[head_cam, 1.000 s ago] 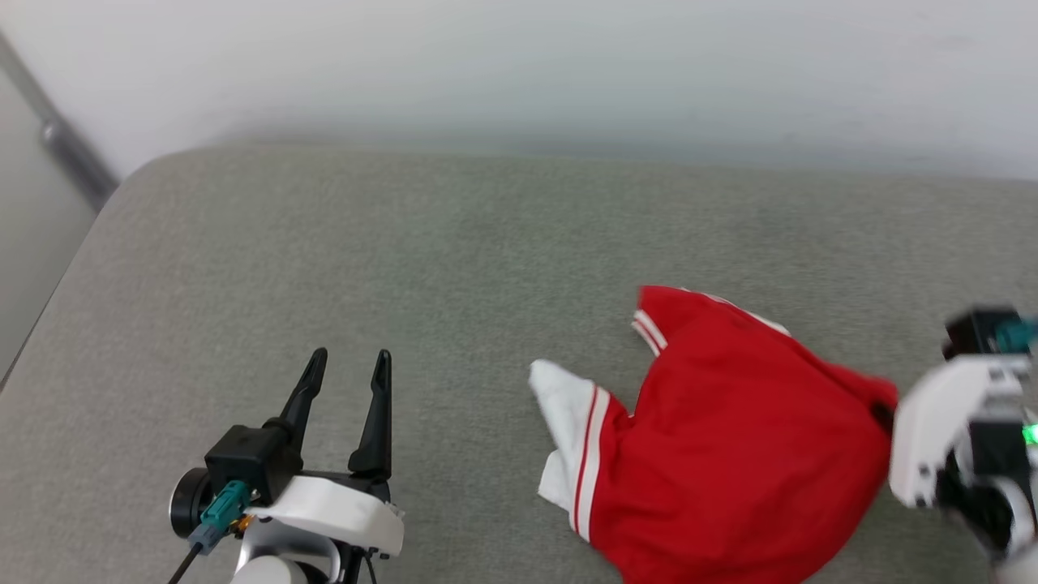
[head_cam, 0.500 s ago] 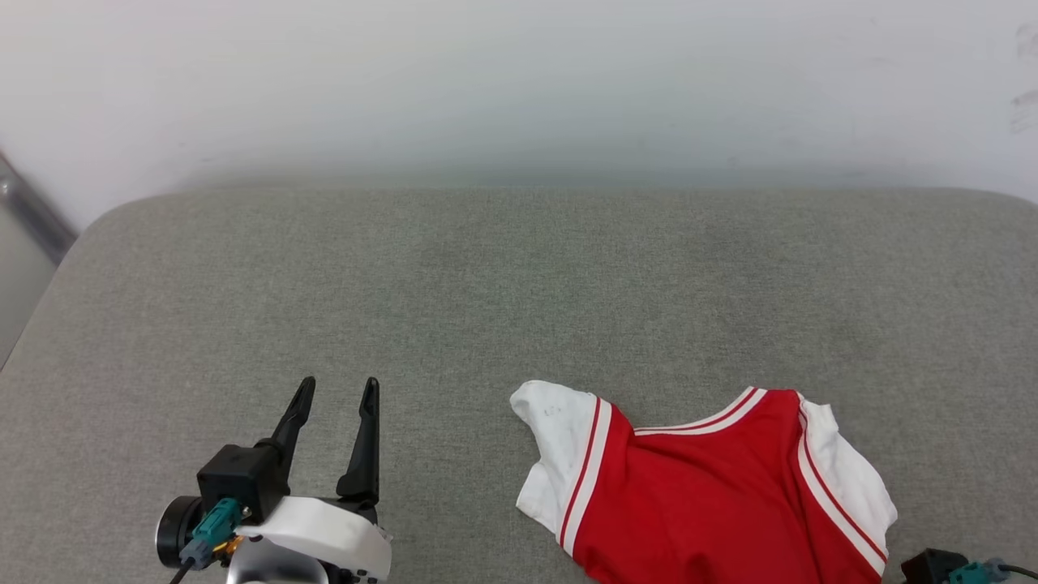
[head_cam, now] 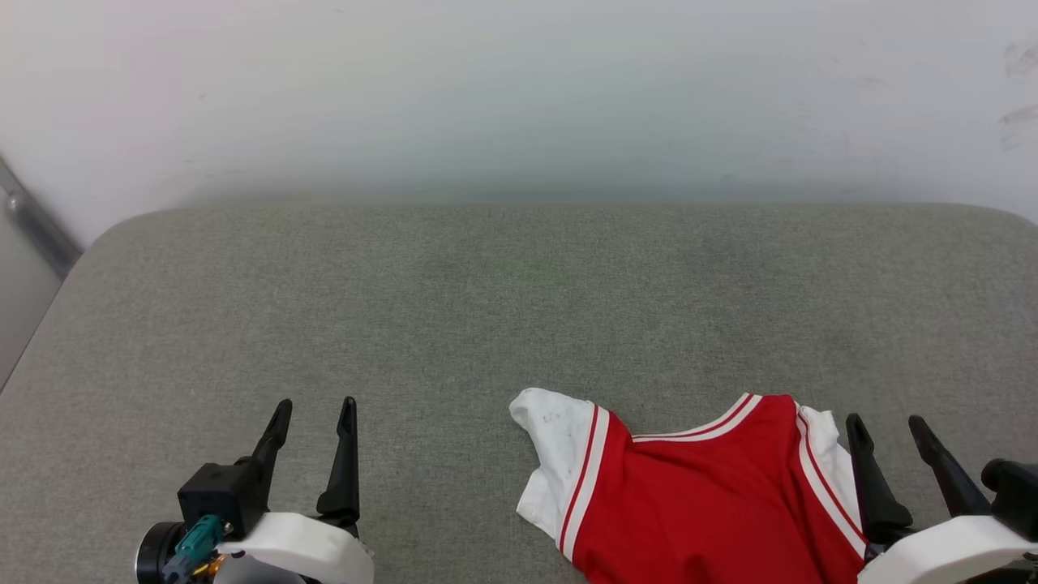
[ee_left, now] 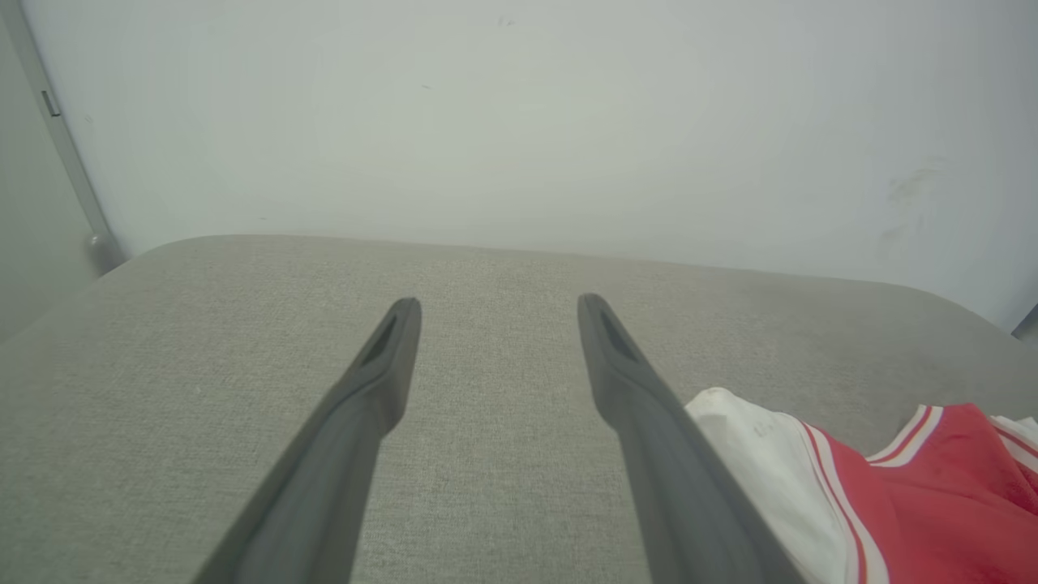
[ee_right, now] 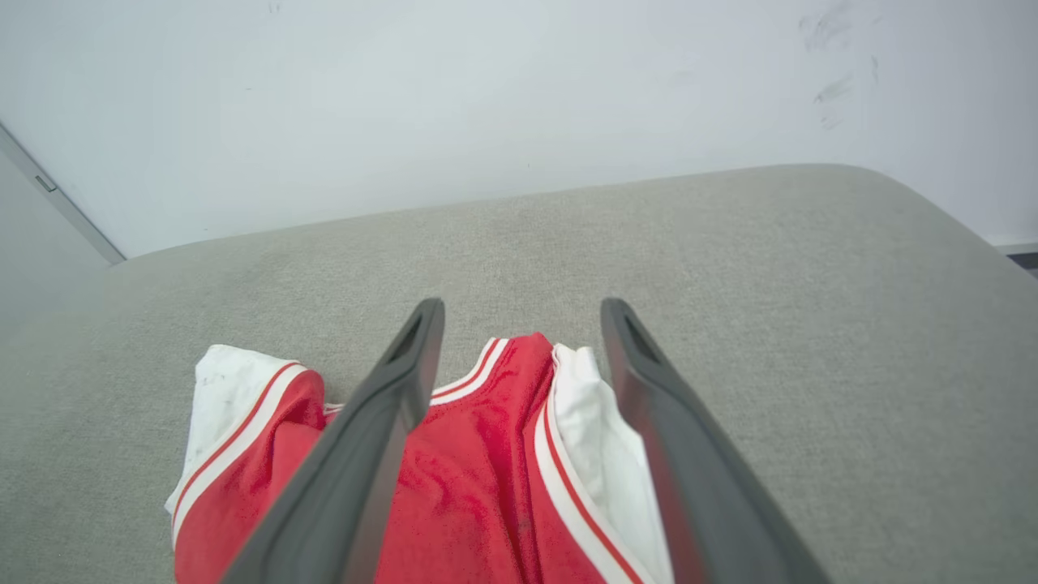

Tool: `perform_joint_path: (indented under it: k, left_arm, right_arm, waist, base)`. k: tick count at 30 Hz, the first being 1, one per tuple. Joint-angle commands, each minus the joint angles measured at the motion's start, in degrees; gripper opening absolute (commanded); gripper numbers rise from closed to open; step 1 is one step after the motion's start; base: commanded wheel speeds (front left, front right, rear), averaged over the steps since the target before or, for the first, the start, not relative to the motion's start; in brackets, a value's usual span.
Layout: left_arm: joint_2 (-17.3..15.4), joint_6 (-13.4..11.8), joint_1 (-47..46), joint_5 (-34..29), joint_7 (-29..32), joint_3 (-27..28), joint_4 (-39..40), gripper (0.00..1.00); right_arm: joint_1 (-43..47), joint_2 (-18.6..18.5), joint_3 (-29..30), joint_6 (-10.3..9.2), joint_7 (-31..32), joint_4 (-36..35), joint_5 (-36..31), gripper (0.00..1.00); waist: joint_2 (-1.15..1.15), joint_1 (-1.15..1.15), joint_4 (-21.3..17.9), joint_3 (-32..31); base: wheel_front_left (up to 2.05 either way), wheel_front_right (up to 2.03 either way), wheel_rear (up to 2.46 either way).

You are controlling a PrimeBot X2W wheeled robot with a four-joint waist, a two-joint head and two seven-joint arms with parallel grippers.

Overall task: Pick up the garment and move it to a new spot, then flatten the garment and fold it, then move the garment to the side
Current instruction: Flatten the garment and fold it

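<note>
While I hang over the grey cushion, garment look: bright red jersey, thin fabric, short white sleeves
garment trim: white bands with a red stripe along the scooped neckline and both armholes
garment sleeves: white, one at each shoulder side; the one on my left shows a few small dark specks
garment surface: mostly flat in head view, soft creases down the red part in right wrist view
garment position: on the cushion, at its near side, right of centre from my head; lower part cut off by the frame edge
garment vs left gripper: well apart, bare cushion between
garment vs right gripper: my inner finger overlaps the right white sleeve in head view; contact with the fabric, cannot tell
left gripper state: fingers spread wide, nothing between them, over bare cushion
right gripper state: fingers spread wide, above the neckline and right sleeve in wrist view, no fabric pinched
count garments: one
count grippers: two
count fingers: four, two per gripper
count white sleeves showing: two
count cushions: one
background: pale wall behind the cushion, faint scuffs at its right, one grey rail at far left
</note>
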State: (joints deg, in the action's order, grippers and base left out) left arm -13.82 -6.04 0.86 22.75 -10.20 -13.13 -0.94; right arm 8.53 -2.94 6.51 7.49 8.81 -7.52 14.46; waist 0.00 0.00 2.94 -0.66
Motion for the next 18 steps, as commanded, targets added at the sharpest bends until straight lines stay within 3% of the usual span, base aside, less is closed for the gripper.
perform_joint_path:
  k: [1,9,18]
  left_arm:
    - [-0.29,-0.42,0.53,-0.20,0.09,0.22,0.28,1.00]
    - [-1.09,-0.57,-1.61,-0.53,3.00,-0.68,1.04,1.00]
    - [0.17,5.60,-14.55,3.30,18.66,-6.84,-4.34,1.00]
  right_arm:
    - [-0.99,0.01,-0.52,0.00,-1.91,-0.56,-1.11,1.00]
    - [-2.50,-0.06,-1.20,0.00,-3.84,-2.31,-4.11,1.00]
    - [-4.91,0.01,-2.52,0.00,-1.88,-5.53,-4.75,1.00]
  waist:
    - [0.00,0.00,0.05,-0.16]
    - [0.00,0.00,0.15,-0.40]
    - [0.00,0.00,-2.14,4.88]
  base:
    - [0.00,0.00,0.00]
    - [0.00,0.00,0.00]
    - [0.00,0.00,0.00]
